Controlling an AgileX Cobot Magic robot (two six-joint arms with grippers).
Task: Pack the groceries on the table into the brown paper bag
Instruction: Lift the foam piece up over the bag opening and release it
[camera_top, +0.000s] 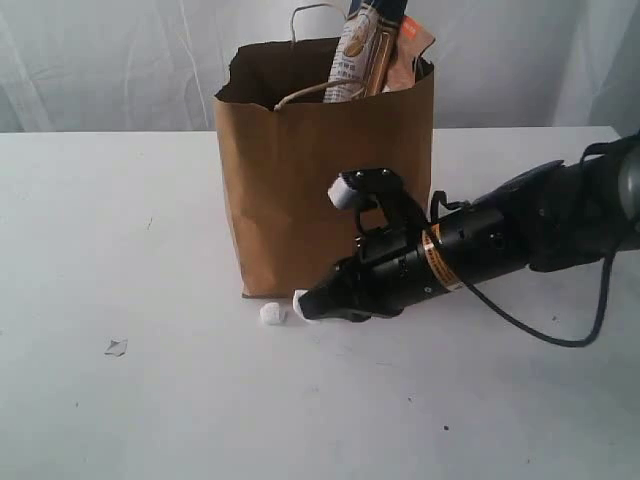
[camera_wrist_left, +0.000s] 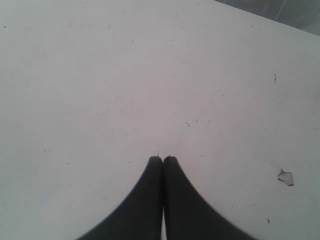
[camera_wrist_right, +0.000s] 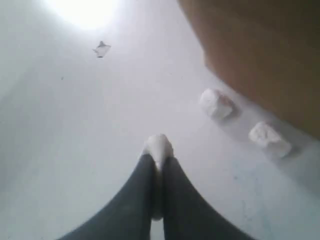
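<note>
The brown paper bag stands upright mid-table. The dark-blue-and-white pasta packet and the kraft pouch with orange label stick out of its top. The jars, the bottle and the carton are out of view. My right gripper lies low at the bag's front foot, shut on a small white lump. Two more white lumps lie on the table by the bag's base; one shows in the exterior view. My left gripper is shut over bare tabletop, holding nothing.
A small torn scrap lies on the table left of the bag. A black cable loops down from the right arm. A white curtain hangs behind the table.
</note>
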